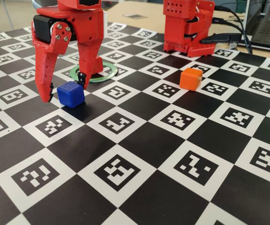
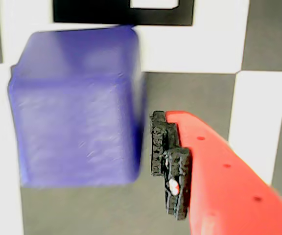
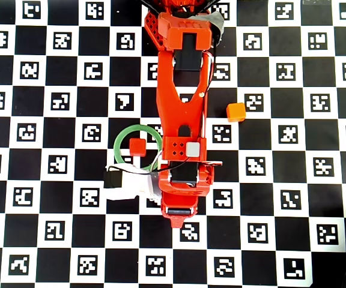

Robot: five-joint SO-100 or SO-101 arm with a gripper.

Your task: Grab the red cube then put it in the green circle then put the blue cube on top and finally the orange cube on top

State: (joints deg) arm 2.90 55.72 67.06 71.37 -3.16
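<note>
The blue cube (image 1: 71,94) (image 2: 77,107) rests on the marker board, between the fingers of my red gripper (image 1: 63,92), which is open and lowered around it. In the wrist view the black pad (image 2: 168,161) of one finger stands just right of the cube with a narrow gap; the other finger is out of frame. In the overhead view the red cube (image 3: 137,147) lies inside the green circle (image 3: 118,144) (image 1: 111,75), and the arm hides the blue cube. The fixed view shows only part of the red cube. The orange cube (image 1: 191,78) (image 3: 236,111) sits alone to the right.
The arm's red base (image 1: 186,26) stands at the back right of the fixed view, with cables and a laptop (image 1: 268,23) beyond it. A white wrist camera (image 3: 131,183) sticks out to the left of the arm in the overhead view. The checkered marker board (image 1: 149,164) covers the table.
</note>
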